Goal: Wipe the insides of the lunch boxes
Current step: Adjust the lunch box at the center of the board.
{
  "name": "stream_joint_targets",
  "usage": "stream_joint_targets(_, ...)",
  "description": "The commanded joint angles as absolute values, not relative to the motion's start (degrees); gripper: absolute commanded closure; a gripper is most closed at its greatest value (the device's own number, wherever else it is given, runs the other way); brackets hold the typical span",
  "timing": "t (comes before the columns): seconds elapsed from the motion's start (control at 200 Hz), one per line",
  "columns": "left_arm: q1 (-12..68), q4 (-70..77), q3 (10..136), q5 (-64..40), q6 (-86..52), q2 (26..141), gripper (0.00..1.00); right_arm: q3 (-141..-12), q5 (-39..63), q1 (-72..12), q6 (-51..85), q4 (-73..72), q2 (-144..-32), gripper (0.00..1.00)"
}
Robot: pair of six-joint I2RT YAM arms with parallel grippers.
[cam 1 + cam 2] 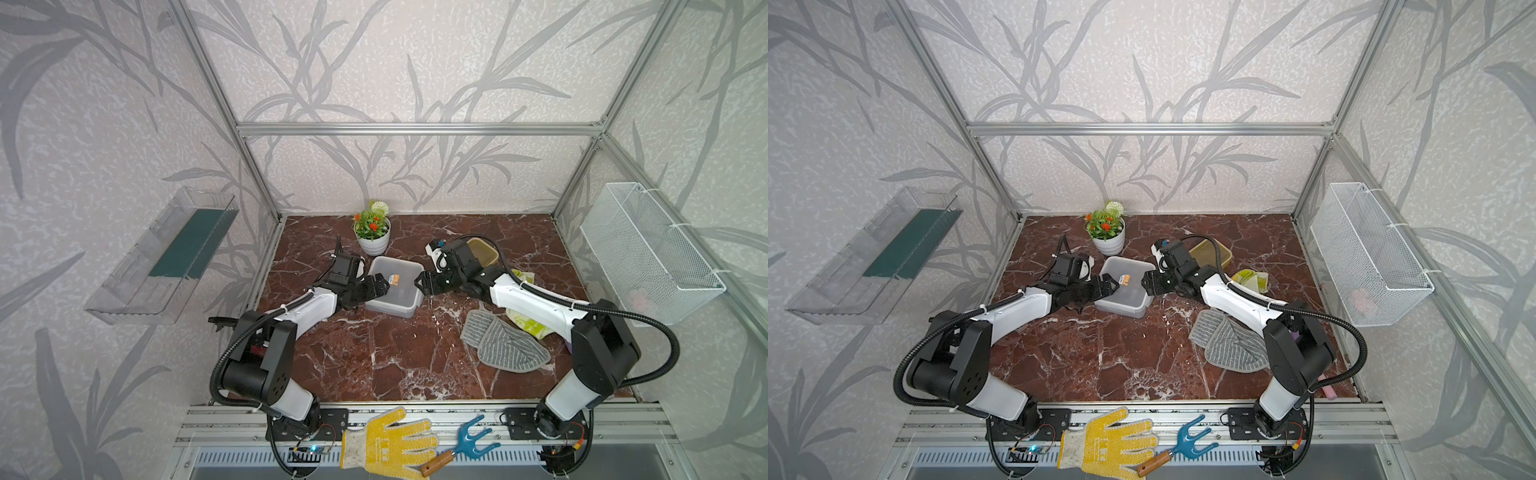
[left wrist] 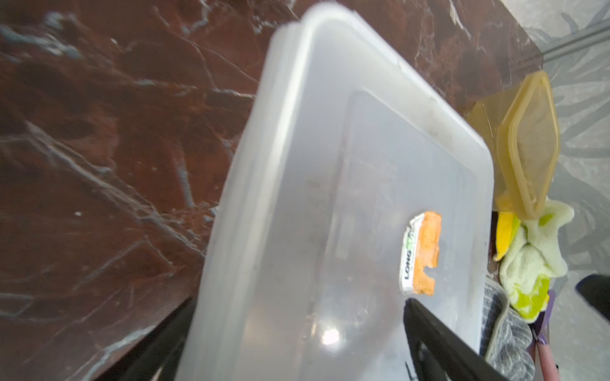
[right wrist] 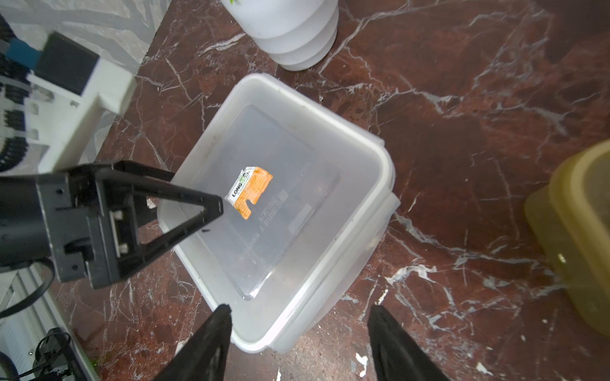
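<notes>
The clear greyish lunch box (image 1: 397,293) (image 1: 1125,296) sits mid-table with its lid on; an orange sticker (image 3: 251,191) marks the lid. My left gripper (image 1: 380,286) (image 2: 300,303) is open, its jaws straddling the box's left edge: one finger (image 2: 432,330) lies over the lid, the other beside the wall. My right gripper (image 1: 419,284) (image 3: 300,311) is open at the box's right corner, and neither finger touches it. The amber lunch box (image 1: 485,250) (image 3: 581,231), lid on, stands behind the right wrist.
A white flower pot (image 1: 372,235) stands just behind the clear box. A grey striped cloth (image 1: 503,343) and a yellow-green cloth (image 2: 534,254) lie by the right arm. A clear tray (image 1: 166,257) and wire basket (image 1: 648,253) hang on the side walls. A glove (image 1: 386,442) and hand rake (image 1: 465,446) lie on the front rail.
</notes>
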State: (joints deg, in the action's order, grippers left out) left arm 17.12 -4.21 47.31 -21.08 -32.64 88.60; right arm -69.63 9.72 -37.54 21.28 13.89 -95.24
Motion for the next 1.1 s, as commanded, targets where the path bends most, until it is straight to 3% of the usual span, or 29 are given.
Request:
stream_joint_targets(0.0, 19.69, -2.15, 45.87, -23.45, -35.84, 87.82, 0.08, -74.32, 6.78, -38.33, 17.53, 19.16, -97.44, 0.33)
stream_joint_targets(0.315, 21.41, 3.47, 39.19, -23.65, -40.49, 78.09, 0.05, -79.71, 3.26, -40.25, 20.31, 19.68, -104.91, 0.36)
stream_joint_targets(0.605, 12.66, 3.63, 38.52, -27.64, -40.87, 79.66, 0.02, -82.53, 1.04, -42.21, 20.47, 20.21, -108.88, 0.35)
stream_joint_targets(0.74, 14.16, 7.36, 41.44, -34.42, -40.35, 85.64, 0.08, -82.38, -2.08, -42.1, 19.78, 21.05, -108.81, 0.33)
stream_joint_targets(1.095, 20.47, 13.72, 39.31, -32.34, -44.55, 82.85, 0.08, -84.46, -6.25, -41.42, 16.99, 25.91, -109.51, 0.33)
